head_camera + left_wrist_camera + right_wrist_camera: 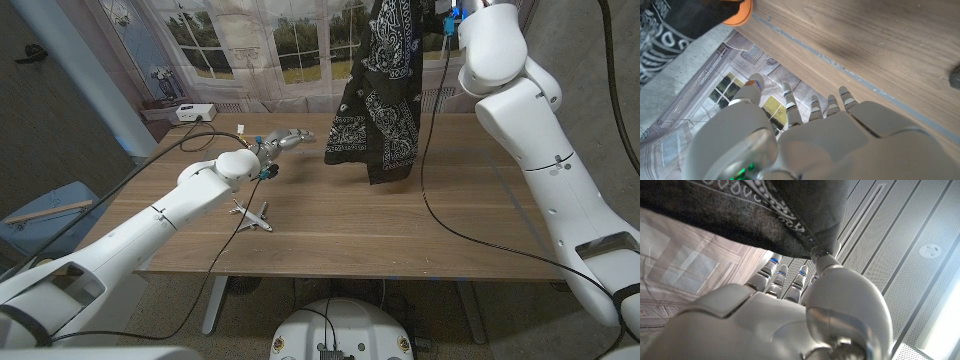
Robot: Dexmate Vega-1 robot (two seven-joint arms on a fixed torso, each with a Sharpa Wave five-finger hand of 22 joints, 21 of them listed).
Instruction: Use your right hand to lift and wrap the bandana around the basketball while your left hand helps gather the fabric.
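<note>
The left arm (130,235) reaches in from the near corner over the wooden worktop (480,215), and just beside its forearm a small toy airplane (252,214) lies on the wood. The left hand (283,142) hovers farther out near the middle of the worktop, its fingers (787,102) stretched forward and apart, grasping nothing. Beyond it, toward the back edge, the black bandana (378,95) with white paisley print hangs in a long drape from high up, its lower edge reaching down to about the worktop. The left wrist view catches an orange curve of the basketball (737,15) peeking from under that dark cloth, at the far edge of the wood. The right arm (530,130) rises along the right side, and in the right wrist view the right hand (790,305) grips a bunched fold of the bandana between its thumb and fingertips (774,262). A printed window backdrop (240,50) hangs behind the worktop.
</note>
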